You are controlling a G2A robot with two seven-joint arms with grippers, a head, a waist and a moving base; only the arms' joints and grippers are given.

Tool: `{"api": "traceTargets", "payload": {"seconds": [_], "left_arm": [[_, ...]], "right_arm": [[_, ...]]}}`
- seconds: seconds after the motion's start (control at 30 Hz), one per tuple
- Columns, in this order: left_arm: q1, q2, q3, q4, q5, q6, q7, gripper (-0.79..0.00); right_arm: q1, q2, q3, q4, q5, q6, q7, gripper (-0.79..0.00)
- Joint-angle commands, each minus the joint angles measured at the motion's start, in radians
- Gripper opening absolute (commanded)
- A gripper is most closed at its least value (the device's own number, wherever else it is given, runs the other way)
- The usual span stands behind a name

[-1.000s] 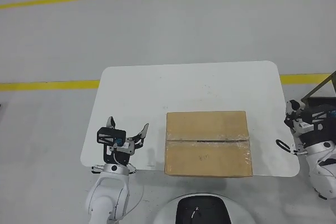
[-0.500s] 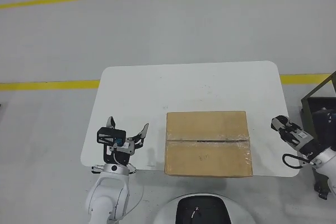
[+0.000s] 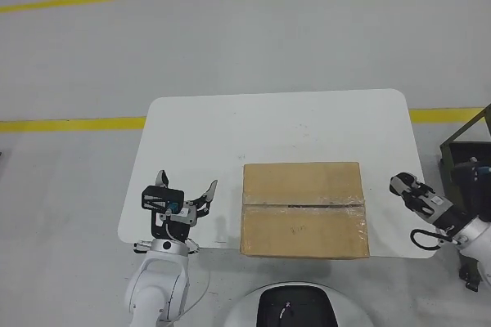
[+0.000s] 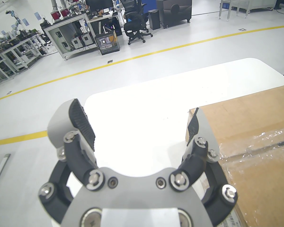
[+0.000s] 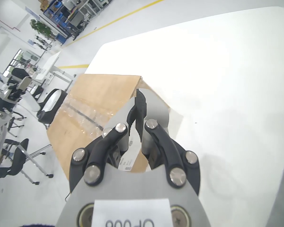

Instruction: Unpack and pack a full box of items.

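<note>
- The box (image 3: 304, 210) sits shut on the near half of the surface (image 3: 270, 123). It is toward the robot's right of the middle, with its front side close to the near edge.
- Its two top flaps lie flat and meet along a seam across the middle. A strip of clear tape (image 3: 304, 207) covers that seam from side to side and looks wrinkled but unbroken.
- Whatever is inside is hidden under the flaps, so how full the box is cannot be told.
- The right end effector (image 3: 400, 182) hangs just off the box's right side, over the right edge of the surface and not touching the cardboard. The right wrist view shows its fingers (image 5: 139, 105) pressed together with nothing between them.
- The left end effector (image 3: 187, 184) is over the near left corner of the surface, beside the box's left side with a gap between them. Its fingers are spread wide and it carries nothing.
- By my reading the task is at its very beginning, since no part of the unpacking shows as done. The tape is in place, the flaps are down and neither arm has a hold on anything.
- Everything is left to do. The seam has to be opened and the flaps folded back. Then the items come out onto the surface, go back in, and the flaps are closed again.
- The right end effector, closed to a point next to the box, seems the better placed to start on the tape or a flap edge, but that is only a guess.
</note>
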Motion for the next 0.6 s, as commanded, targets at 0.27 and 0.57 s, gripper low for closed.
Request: {"api": "traceTargets", "payload": {"seconds": [0.27,0.57], "left_arm": [[0.0,0.0,0.0,0.0,0.0,0.0,0.0,0.0],[0.0,0.0,0.0,0.0,0.0,0.0,0.0,0.0]], "right_arm": [[0.075,0.017,-0.02,0.002,0.112,-0.043,0.319,-0.785],[0.164,0.025,-0.064,0.004,0.042,-0.019,0.395,-0.613]]}}
